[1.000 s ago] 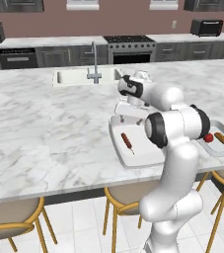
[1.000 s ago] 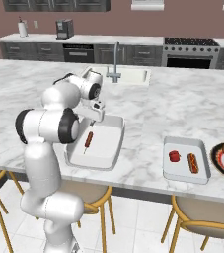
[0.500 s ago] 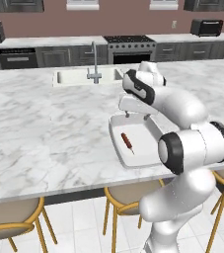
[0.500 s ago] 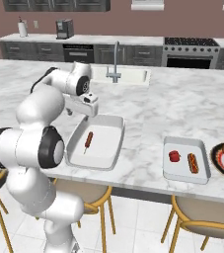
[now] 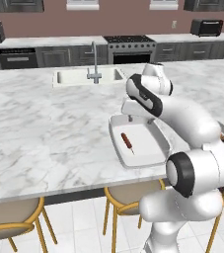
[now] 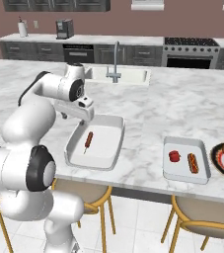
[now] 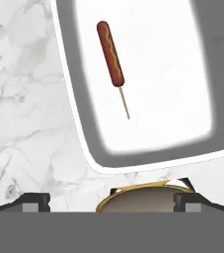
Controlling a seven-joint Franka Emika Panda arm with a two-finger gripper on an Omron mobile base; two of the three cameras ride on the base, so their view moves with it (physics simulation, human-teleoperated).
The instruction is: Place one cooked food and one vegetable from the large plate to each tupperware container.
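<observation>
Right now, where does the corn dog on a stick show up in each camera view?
Left base view: the corn dog lies in the near tupperware container, just right of picture centre, left of the arm.
Right base view: corn dog left of centre, in the same container, right of the arm.
Hand view: corn dog upper middle, stick pointing down.
Shared landmark: that container's pale raised rim.

Kitchen: sink (image 5: 86, 76), stove (image 5: 130, 40), marble island (image 5: 34, 128).
</observation>
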